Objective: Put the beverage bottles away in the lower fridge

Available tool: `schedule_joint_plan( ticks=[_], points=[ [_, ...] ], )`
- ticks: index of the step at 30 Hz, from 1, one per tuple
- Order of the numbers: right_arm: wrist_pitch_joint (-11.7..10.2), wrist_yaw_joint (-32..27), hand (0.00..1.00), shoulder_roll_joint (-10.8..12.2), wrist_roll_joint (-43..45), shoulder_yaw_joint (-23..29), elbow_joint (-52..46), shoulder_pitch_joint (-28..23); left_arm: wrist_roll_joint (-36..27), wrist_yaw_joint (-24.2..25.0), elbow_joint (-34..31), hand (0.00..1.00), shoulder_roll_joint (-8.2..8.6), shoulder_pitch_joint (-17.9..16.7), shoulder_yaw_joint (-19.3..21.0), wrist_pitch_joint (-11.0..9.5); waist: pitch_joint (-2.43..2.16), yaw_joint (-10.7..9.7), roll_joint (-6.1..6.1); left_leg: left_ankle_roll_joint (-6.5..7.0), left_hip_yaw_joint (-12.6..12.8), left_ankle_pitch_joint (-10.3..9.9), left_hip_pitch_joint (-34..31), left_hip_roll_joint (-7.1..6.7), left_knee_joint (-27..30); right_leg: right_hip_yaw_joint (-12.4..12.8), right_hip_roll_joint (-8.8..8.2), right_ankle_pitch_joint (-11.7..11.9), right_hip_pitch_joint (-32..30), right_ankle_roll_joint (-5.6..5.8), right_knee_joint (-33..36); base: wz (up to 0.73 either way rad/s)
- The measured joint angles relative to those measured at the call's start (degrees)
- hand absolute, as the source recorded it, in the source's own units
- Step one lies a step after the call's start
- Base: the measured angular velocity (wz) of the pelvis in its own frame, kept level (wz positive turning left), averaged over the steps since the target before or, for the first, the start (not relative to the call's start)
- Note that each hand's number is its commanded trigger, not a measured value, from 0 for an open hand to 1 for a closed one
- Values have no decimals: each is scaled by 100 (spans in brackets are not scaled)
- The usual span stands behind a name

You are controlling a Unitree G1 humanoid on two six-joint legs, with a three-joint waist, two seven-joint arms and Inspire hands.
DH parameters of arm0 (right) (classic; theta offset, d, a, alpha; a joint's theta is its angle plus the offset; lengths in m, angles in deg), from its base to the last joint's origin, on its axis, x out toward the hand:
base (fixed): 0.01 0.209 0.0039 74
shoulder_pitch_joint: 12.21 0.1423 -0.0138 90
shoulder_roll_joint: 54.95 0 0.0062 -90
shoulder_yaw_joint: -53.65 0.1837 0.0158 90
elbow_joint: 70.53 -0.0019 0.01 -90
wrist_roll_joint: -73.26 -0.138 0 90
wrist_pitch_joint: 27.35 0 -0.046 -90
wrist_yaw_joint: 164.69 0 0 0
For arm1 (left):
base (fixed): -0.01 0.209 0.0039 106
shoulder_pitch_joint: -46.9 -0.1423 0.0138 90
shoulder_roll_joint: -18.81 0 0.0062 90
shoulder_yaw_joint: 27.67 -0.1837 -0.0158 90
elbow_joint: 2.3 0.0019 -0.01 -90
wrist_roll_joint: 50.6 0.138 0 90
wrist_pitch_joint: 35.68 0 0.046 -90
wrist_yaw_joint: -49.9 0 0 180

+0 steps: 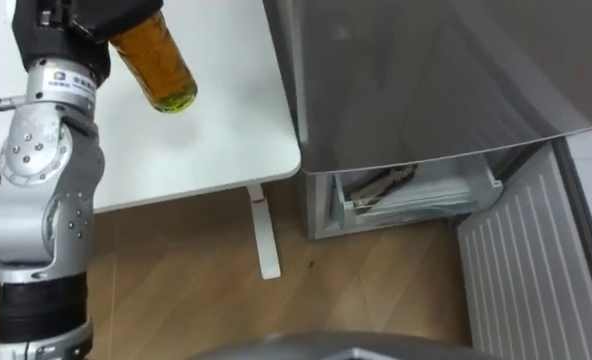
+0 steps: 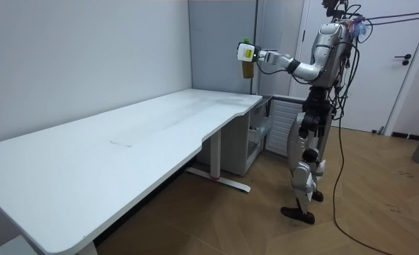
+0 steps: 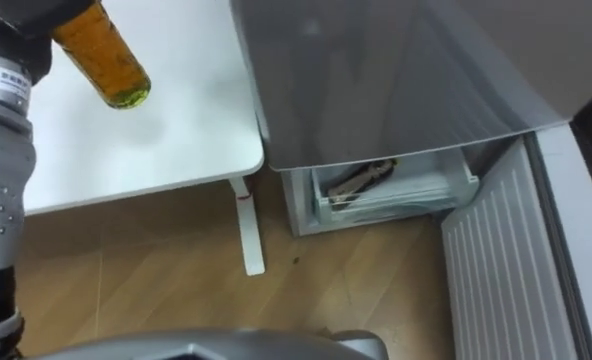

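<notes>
A bottle of amber drink (image 1: 162,66) is held tilted in the air over the corner of the white table (image 1: 226,140). My left hand (image 1: 71,25) is shut round its upper part, at the top left of the eye views. In the room view the bottle (image 2: 247,59) is at shoulder height on my outstretched arm, in front of the tall grey fridge (image 1: 406,70). The lower fridge stands open to my right, with its white ribbed door (image 1: 521,270) swung out and a clear drawer (image 1: 416,190) showing inside.
I stand on the wooden floor between the table's end and the open fridge door. The table's white leg (image 1: 264,235) reaches the floor close to the fridge's corner. A long white tabletop (image 2: 110,156) stretches toward the room view's left.
</notes>
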Motion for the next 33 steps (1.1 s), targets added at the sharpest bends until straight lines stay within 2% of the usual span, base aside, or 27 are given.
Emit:
schedule_joint_plan(
  ticks=[2, 5, 9, 12, 15, 19, 23, 27, 30, 33],
  points=[
    [8, 1, 0, 0, 1, -43, 0, 3, -4, 122, -165, 100, 28, -183, 0, 0, -1, 9, 2, 0, -33, 0, -23, -3, 16, -51, 0, 0, 19, 0, 1, 12],
    [13, -23, 0, -7, 0, -176, 21, 37, -7, 420, -204, 100, 211, -432, -20, 8, -4, 7, 20, 0, -92, 0, -102, -12, 103, -98, -2, 0, 15, 0, -1, 11],
    [38, -83, 0, 3, -11, -226, 43, 111, -128, 645, -204, 100, 280, -764, -244, 54, 13, -2, 33, 6, -180, 10, -216, -29, 189, -169, -8, -4, -6, 6, -6, 10],
    [35, -107, 0, 11, -11, -337, 24, 134, -109, 829, -204, 100, 359, -858, -489, 84, 42, -7, -21, 28, -256, 62, -277, -94, 198, -226, -53, -54, -11, 4, -9, 16],
    [33, -145, 0, 12, 20, -426, -30, 135, -113, 1025, -204, 100, 432, -958, -628, 84, 28, 6, -60, 41, -304, 89, -302, -125, 196, -256, -75, -84, -12, 17, 8, 12],
    [34, -223, 0, 15, 30, -563, -33, 142, -153, 1182, -203, 100, 442, -1133, -742, 84, 12, 118, -109, 43, -333, 94, -287, -141, 204, -305, -88, -84, -25, 16, 2, 6],
    [37, -281, 0, 5, 27, -962, -27, 309, -146, 1186, -194, 100, 437, -1397, -1070, 84, 5, 192, -201, 60, -428, 104, -339, -190, 203, -430, -128, -86, -3, 25, 16, 14],
    [-22, -306, 0, 13, -4, -1042, -26, 438, -147, 1240, -119, 100, 439, -1640, -1197, 85, 66, 239, -316, 59, -496, 113, -411, -191, 226, -550, -125, -84, -16, 25, 20, 13],
    [-104, -306, 0, 15, -44, -1124, -33, 560, -162, 1262, -8, 100, 436, -1708, -1251, 90, 58, 268, -345, 60, -512, 111, -489, -200, 306, -595, -127, -84, -28, 26, 17, 8],
    [-96, -306, 0, 8, -93, -1216, -11, 571, -161, 1338, 148, 100, 424, -1710, -1309, 89, 50, 353, -365, 59, -557, 109, -497, -206, 349, -654, -125, -83, -4, 25, 15, 11]
  ],
)
